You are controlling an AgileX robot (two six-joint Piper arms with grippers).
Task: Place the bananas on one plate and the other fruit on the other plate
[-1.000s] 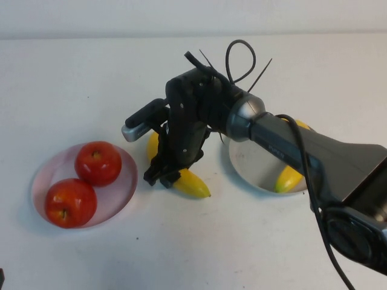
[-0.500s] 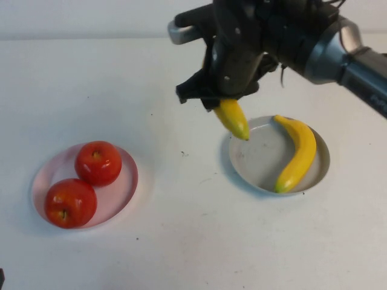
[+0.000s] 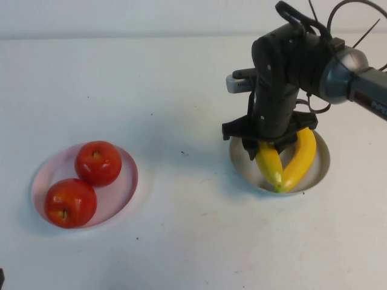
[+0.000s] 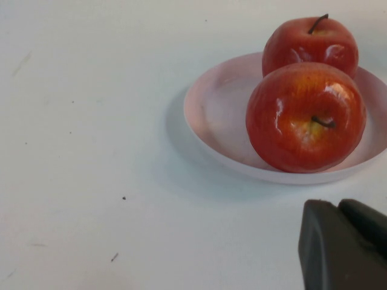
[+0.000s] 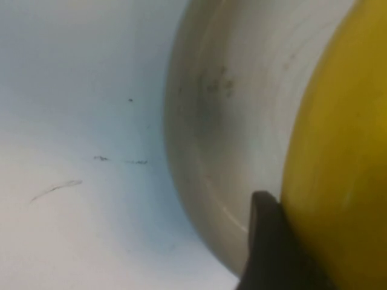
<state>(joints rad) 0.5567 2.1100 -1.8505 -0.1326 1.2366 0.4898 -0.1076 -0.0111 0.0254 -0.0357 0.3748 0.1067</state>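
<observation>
Bananas (image 3: 284, 163) are both over the grey plate (image 3: 323, 158), one clamped in the right gripper (image 3: 269, 145)'s fingers; gentle lowering before release is advised; left gripper (image 4: 344, 244) is parked near the apples (image 4: 305, 115), shut and empty.

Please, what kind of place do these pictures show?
Probably a robot test bench: a bare white table, glossy plastic-looking red apples on a pale pink plate, and the right end effector over a grey-blue plate gripping a yellow banana. The left end effector waits beside the pink plate.
</observation>
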